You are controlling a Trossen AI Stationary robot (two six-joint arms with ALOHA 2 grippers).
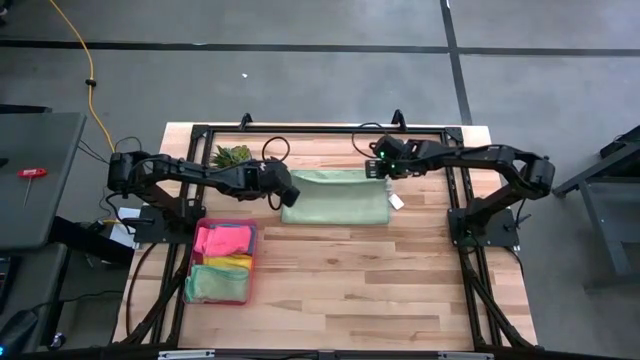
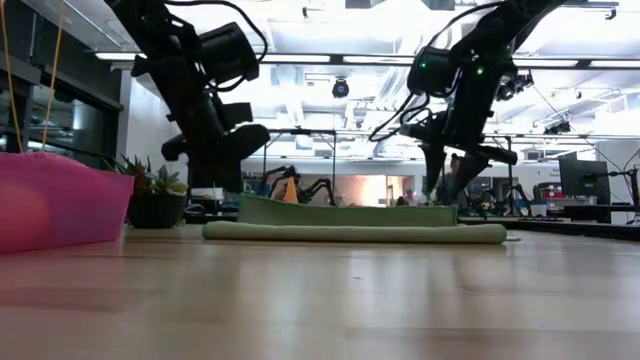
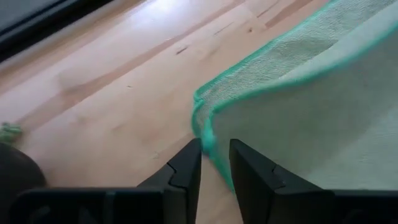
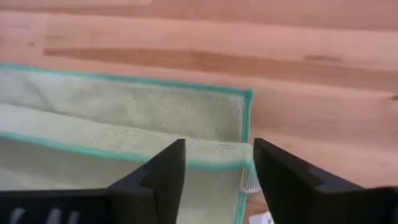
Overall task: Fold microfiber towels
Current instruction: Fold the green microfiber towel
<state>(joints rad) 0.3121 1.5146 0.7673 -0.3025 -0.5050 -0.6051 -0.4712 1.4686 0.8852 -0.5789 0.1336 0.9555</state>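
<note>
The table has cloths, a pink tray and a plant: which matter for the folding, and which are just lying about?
Part of the job:
- pale green towel, folded on the table
- pink, yellow and green towels in the tray

Just there:
- pink tray
- small plant

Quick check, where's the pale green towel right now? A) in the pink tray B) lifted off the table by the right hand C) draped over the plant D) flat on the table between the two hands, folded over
D: the pale green towel lies folded on the table, between the left hand and right hand, outside the pink tray.
</note>
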